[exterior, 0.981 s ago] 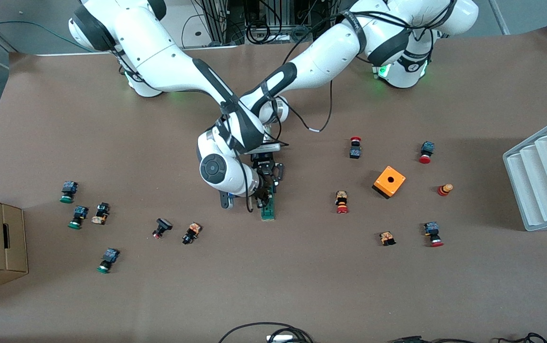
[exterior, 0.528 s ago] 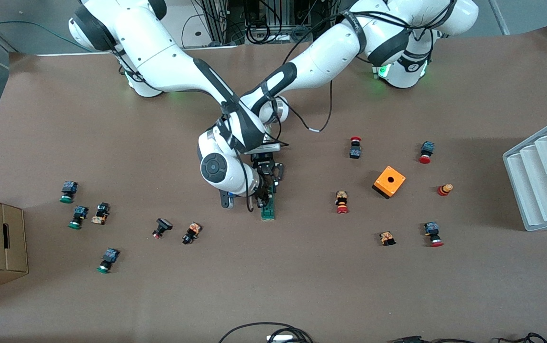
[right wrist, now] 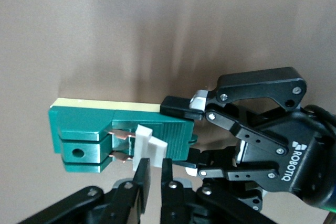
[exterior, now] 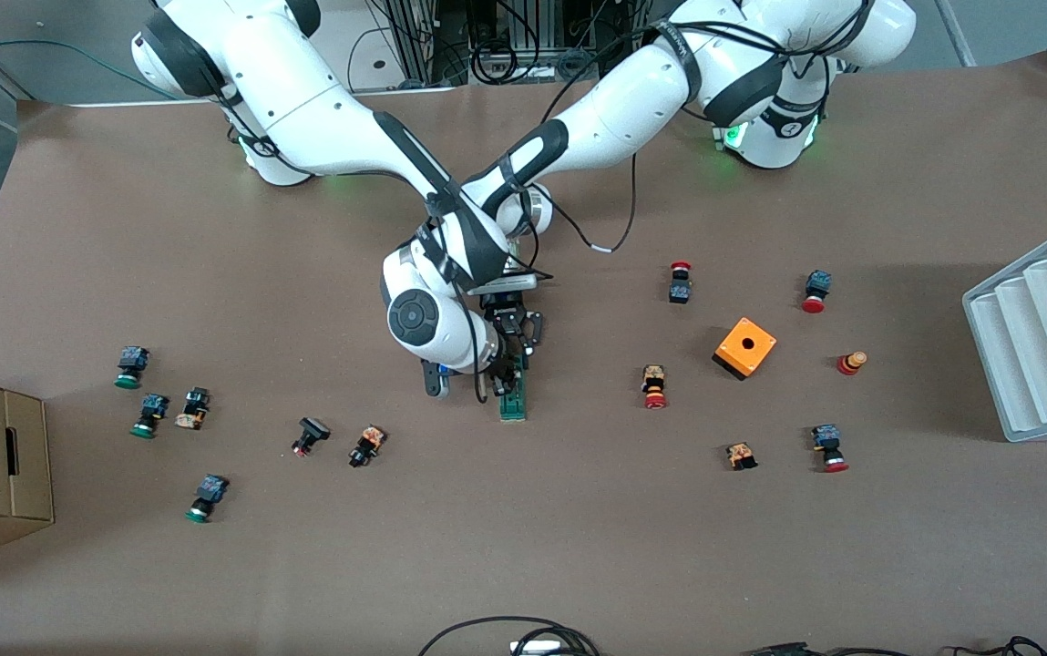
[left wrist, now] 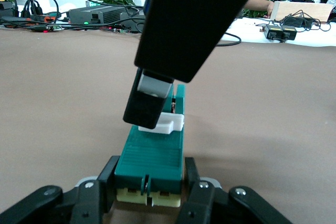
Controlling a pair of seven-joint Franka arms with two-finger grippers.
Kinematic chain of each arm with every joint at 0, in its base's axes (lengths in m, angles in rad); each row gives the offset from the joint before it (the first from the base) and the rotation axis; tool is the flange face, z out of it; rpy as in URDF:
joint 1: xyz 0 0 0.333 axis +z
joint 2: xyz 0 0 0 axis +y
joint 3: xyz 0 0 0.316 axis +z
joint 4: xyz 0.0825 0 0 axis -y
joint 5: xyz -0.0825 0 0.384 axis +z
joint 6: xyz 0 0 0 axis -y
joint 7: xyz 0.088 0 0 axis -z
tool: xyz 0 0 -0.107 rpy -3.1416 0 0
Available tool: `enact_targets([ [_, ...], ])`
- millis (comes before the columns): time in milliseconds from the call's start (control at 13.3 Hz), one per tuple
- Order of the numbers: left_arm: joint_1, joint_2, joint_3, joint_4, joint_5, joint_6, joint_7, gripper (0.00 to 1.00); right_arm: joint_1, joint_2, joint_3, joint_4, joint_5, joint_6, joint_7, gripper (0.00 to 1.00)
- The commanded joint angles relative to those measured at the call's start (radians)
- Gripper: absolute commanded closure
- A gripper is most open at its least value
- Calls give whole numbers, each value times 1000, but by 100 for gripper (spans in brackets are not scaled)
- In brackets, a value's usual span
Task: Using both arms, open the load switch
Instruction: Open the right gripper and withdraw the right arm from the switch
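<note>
Centrally on the brown table [exterior: 578, 528], the dark-green load switch [exterior: 514, 401] is lying flat, nearer the front camera than both arms' wrists. The left gripper [left wrist: 149, 195] is clamping the switch's end, one finger [left wrist: 102, 182] pressing each long side. The right gripper [right wrist: 152, 174] is coming down over the switch with its fingers together, its tips touching the white sliding piece [right wrist: 148, 142]. Red- and green-capped push-buttons are lying scattered toward both ends.
</note>
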Motion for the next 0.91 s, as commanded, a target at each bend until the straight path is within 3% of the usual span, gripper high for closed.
enact_targets([
  [0, -7, 32, -8, 17, -13, 1, -8, 45, 13, 14, -4, -20, -22, 29, 2, 84],
  [377, -7, 35, -7, 17, -13, 1, -10, 45, 5, 2, -6, -8, -25, 21, 6, 82],
  [528, -7, 35, -7, 17, -13, 1, -8, 44, -10, -35, -7, -7, -23, 6, 3, 72],
  [603, -7, 35, -7, 17, -13, 1, -8, 45, -20, -55, -7, -7, -25, -5, 2, 56],
  [679, -7, 35, -7, 17, -13, 1, -8, 44, -23, -78, -7, -7, -28, -14, -1, 6],
  [754, -7, 33, -8, 19, -13, 1, -10, 44, -35, -100, -7, -5, -46, -28, -3, 0],
  [830, -7, 33, -8, 17, -13, 1, -11, 43, -49, -126, -7, -5, -98, -48, -18, 0],
])
